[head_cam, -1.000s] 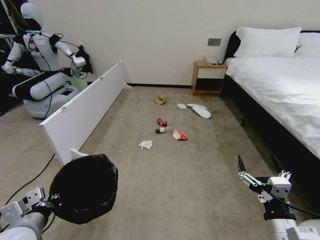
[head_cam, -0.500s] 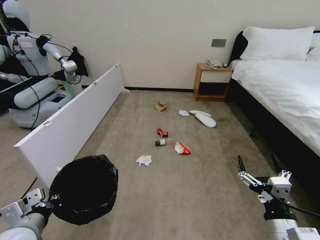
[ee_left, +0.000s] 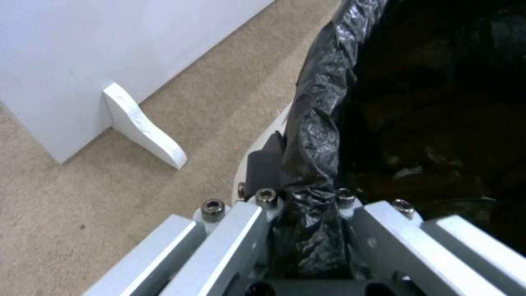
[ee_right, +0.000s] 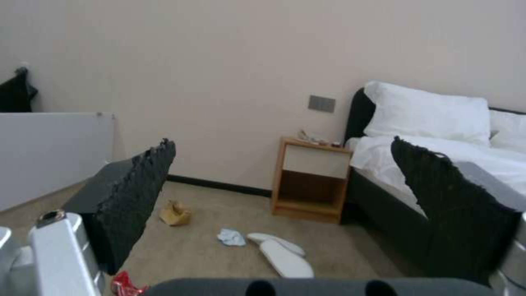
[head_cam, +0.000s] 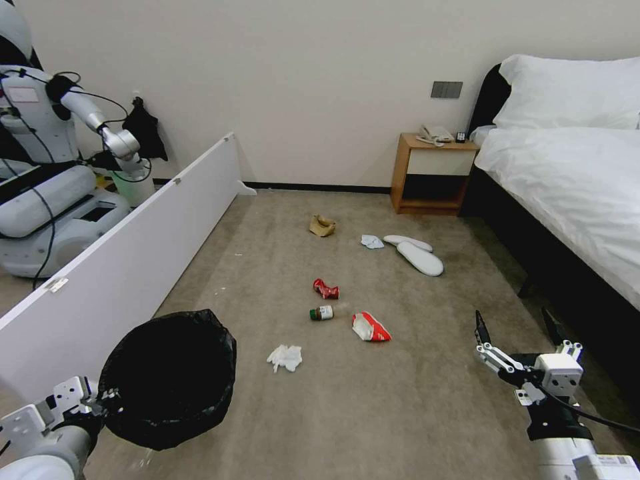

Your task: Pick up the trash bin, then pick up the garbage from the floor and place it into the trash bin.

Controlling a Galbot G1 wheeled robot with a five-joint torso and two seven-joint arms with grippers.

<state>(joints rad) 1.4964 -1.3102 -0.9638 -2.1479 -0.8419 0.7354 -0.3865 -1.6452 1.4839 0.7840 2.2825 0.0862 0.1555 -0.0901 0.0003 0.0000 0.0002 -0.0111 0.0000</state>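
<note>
My left gripper (head_cam: 100, 403) sits at about 8 o'clock in the head view, clamped on the rim of the trash bin (head_cam: 170, 377). In the left wrist view its fingers (ee_left: 263, 170) pinch the bunched black liner at the bin's (ee_left: 416, 123) edge, above the floor (ee_left: 82, 205). The bin's dark mouth faces up, lifted beside the white partition board (head_cam: 113, 280).

My right gripper (head_cam: 517, 333) hovers at about 4 o'clock with its jaws spread wide and nothing between them. In the right wrist view the two dark ridged fingers (ee_right: 134, 197) stand well apart, framing the room.

The garbage lies scattered on the floor (head_cam: 373, 413) ahead of me, toward 12 o'clock. Nearest is a crumpled white tissue (head_cam: 285, 357). Beyond it lie a green-capped bottle (head_cam: 321, 313) and a red-white snack packet (head_cam: 370, 327), near each other, with a crushed red can (head_cam: 325, 289) just past the bottle. Farther on are a brown paper bag (head_cam: 322, 226), another tissue (head_cam: 372, 241) and two white slippers (head_cam: 417, 253) lying side by side. The right wrist view also shows the bag (ee_right: 174, 213), tissue (ee_right: 231, 237) and slippers (ee_right: 282, 255).

The bed (head_cam: 573, 193) runs along at 2 o'clock, with a wooden nightstand (head_cam: 433, 173) by the wall.
</note>
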